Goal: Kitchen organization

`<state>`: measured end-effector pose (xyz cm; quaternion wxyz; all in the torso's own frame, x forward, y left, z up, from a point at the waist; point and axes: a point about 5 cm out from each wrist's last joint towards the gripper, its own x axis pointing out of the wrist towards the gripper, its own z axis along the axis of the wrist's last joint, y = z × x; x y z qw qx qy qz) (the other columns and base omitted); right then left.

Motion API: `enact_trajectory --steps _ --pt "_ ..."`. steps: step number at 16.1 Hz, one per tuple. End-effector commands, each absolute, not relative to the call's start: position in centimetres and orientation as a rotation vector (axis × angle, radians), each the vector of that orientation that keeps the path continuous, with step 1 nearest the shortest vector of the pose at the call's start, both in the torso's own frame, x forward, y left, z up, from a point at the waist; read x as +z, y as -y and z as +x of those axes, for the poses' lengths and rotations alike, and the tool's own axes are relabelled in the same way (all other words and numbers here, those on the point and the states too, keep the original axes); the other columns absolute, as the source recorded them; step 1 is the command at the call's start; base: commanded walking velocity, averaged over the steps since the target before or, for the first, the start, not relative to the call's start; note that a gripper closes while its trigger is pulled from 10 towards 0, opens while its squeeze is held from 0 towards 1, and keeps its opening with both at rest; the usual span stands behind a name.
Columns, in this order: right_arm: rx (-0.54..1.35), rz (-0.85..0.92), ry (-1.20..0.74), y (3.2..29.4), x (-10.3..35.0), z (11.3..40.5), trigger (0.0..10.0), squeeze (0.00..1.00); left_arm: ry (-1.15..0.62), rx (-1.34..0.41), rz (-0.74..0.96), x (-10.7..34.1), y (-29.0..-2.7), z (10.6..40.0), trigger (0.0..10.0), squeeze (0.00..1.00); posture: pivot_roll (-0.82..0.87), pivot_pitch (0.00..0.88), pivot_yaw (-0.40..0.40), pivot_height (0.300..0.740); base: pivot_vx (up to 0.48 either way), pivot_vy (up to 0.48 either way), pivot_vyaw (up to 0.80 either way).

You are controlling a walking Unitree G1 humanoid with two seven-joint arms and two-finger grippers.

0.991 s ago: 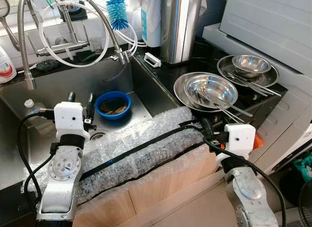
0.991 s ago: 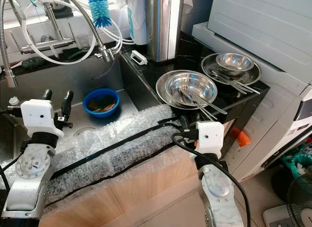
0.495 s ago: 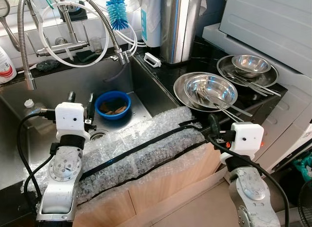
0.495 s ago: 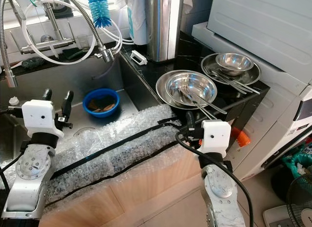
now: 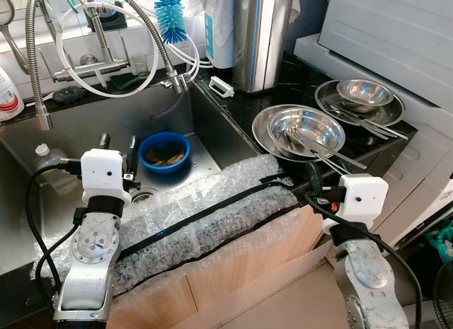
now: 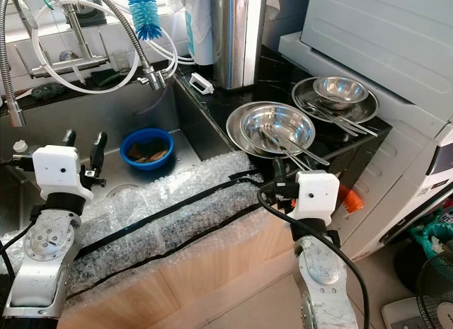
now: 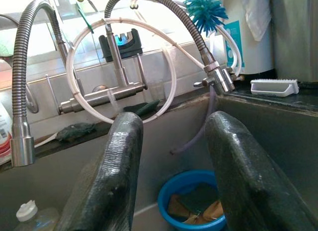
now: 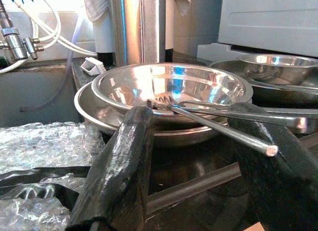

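Note:
A steel bowl (image 5: 306,127) holding forks and spoons sits on a steel plate (image 5: 263,128) on the black counter. Behind it, a second plate (image 5: 324,97) carries a small steel bowl (image 5: 364,94) and more cutlery. My right gripper (image 5: 316,175) is open just in front of the counter edge; in the right wrist view the bowl (image 8: 169,89) lies straight ahead of its fingers (image 8: 130,156). A blue bowl (image 5: 163,151) with brownish scraps rests in the sink. My left gripper (image 5: 117,141) hovers open over the sink, just left of the blue bowl (image 7: 191,201).
Bubble wrap (image 5: 205,216) with black tape covers the sink's front edge, above wooden cabinet doors (image 5: 248,272). Spring faucets and white hoses (image 5: 106,53) arch over the sink (image 5: 212,124). A blue brush (image 5: 170,21), steel canister (image 5: 260,35), white appliance (image 5: 396,39) and small bottle (image 5: 44,156) surround it.
My right gripper has risen slightly near the counter edge. The left arm has stayed put.

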<state>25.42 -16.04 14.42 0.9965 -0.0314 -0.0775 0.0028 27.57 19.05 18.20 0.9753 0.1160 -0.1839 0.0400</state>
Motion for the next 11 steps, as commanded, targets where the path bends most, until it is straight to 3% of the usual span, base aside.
enact_trajectory --steps 1,3,4,5,11 --pt "0.008 -0.063 0.181 16.11 14.95 25.59 10.0 0.0 0.371 0.08 0.241 18.01 -19.04 27.45 10.0 0.0 -0.04 0.017 0.012 0.74 0.0 0.0 0.0" --pt "0.016 -0.061 0.185 15.98 15.01 25.78 9.6 0.0 0.371 0.081 0.241 18.02 -19.04 27.46 10.0 0.0 -0.04 0.017 0.011 0.74 0.0 0.0 0.0" --pt "0.023 -0.06 0.19 15.88 15.11 25.9 2.8 0.0 0.372 0.081 0.242 18.03 -19.03 27.47 10.0 0.0 -0.04 0.017 0.011 0.74 0.0 0.0 0.0" --pt "0.03 -0.051 0.199 15.76 15.29 26.04 0.0 0.0 0.372 0.081 0.241 18.04 -19.01 27.48 10.0 0.0 -0.04 0.017 0.01 0.74 0.0 0.0 0.0" --pt "0.041 -0.058 0.196 15.67 15.27 26.23 0.0 0.0 0.369 0.073 0.242 17.94 -18.84 27.43 10.0 0.0 -0.04 0.018 0.008 0.74 0.0 0.0 0.0"
